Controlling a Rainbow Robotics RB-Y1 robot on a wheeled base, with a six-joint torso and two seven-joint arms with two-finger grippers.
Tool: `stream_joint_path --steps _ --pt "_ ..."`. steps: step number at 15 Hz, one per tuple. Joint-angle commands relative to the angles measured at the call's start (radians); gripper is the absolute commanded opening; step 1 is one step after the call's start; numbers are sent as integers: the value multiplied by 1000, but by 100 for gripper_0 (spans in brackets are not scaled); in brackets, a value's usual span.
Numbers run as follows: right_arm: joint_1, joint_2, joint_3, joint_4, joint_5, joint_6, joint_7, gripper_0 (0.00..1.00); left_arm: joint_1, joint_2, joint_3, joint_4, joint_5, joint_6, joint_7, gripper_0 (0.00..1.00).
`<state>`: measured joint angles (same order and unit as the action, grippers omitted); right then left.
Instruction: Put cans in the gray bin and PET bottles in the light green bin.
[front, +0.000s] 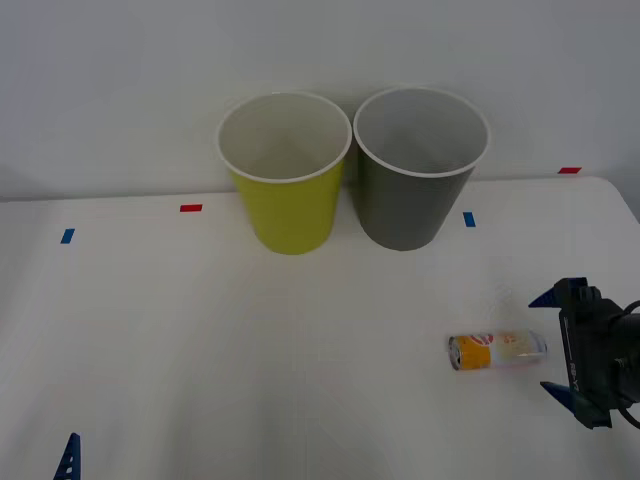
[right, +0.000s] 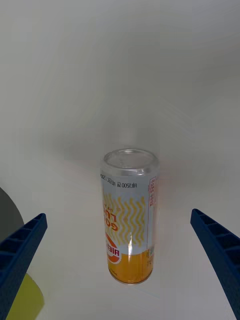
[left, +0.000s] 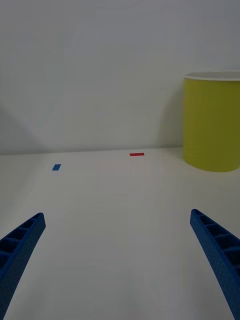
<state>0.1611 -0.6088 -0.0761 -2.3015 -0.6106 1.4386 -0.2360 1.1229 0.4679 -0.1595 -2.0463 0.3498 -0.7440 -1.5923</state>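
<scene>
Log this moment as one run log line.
right gripper: open, beside can | can: lying on table, not gripped | gray bin: upright | light green bin: upright | left gripper: open, idle

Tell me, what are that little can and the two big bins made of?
The can looks like thin metal: a shiny silver end and a glossy printed orange and cream label that catches the light. The light green bin and the gray bin look like molded plastic, smooth and matte, with even colour and thin pale rims, though that is only a guess from their look.
</scene>
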Motion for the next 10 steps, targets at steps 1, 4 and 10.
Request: stream_joint_path --steps 1,4,10 --pt "-54 -19 21 100 -18 -1 3 100 0 0 0 0 0 0 0 100" --pt "-127 -35 95 197 -31 -18 -11 100 0 0 0 0 0 0 0 100" --pt "-176 -42 127 286 -86 -27 -22 100 0 0 0 0 0 0 0 100"
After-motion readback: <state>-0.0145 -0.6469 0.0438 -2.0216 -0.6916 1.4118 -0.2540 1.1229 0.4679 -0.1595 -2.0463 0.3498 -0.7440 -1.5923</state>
